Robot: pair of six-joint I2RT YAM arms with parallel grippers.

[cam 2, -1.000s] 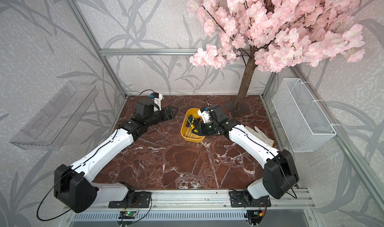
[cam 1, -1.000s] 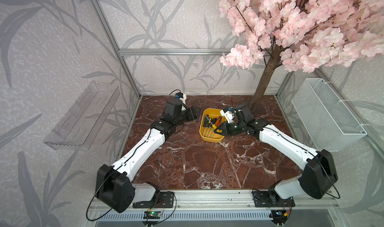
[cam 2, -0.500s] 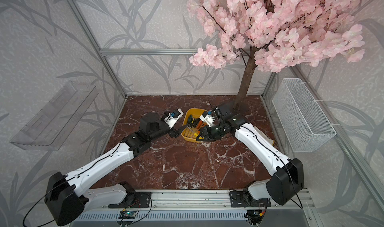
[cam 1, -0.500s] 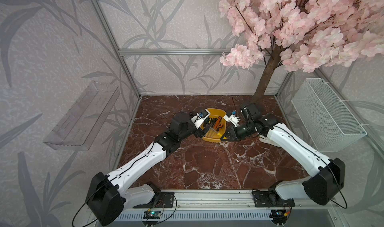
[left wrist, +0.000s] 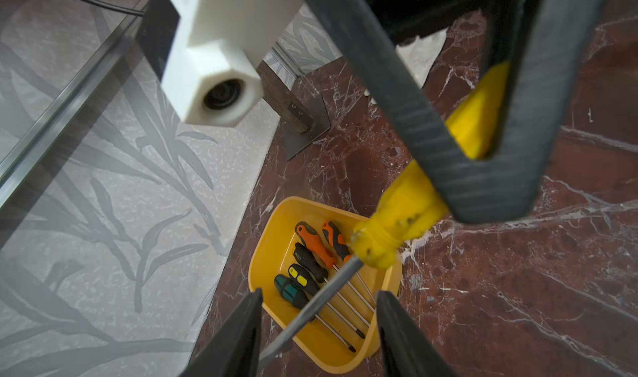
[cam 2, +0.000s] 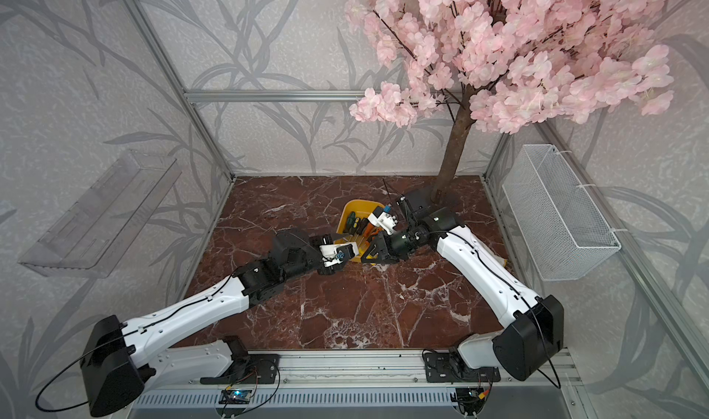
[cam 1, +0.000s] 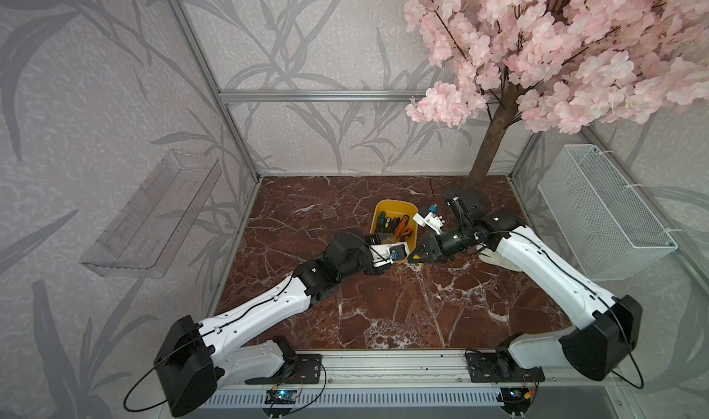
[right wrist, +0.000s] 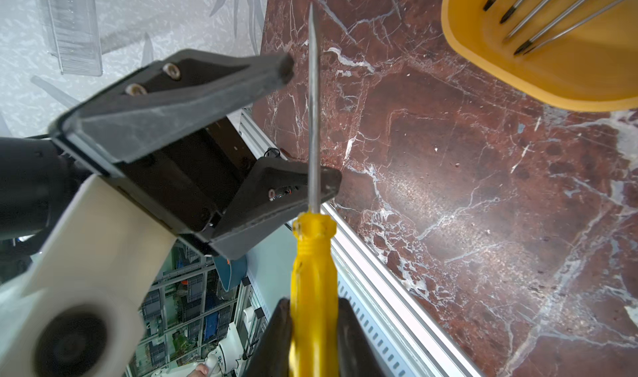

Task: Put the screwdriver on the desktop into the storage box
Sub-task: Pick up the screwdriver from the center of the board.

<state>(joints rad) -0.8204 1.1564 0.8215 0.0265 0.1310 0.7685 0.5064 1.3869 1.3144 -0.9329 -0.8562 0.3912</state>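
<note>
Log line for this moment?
right gripper: shut on yellow screwdriver handle | left gripper: open, astride shaft | storage box: five screwdrivers inside | status: held one not yet boxed

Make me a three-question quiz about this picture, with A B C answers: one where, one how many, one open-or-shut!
1. How many screwdrivers lie in the storage box? A two B five C nine
2. Where is the yellow screwdriver? A storage box B right gripper C nowhere in view
3. The left gripper is: A open B shut tight C hidden
Answers: B, five handles lie side by side; B, that gripper pinches its handle; A, its jaws stand apart around the shaft.
</note>
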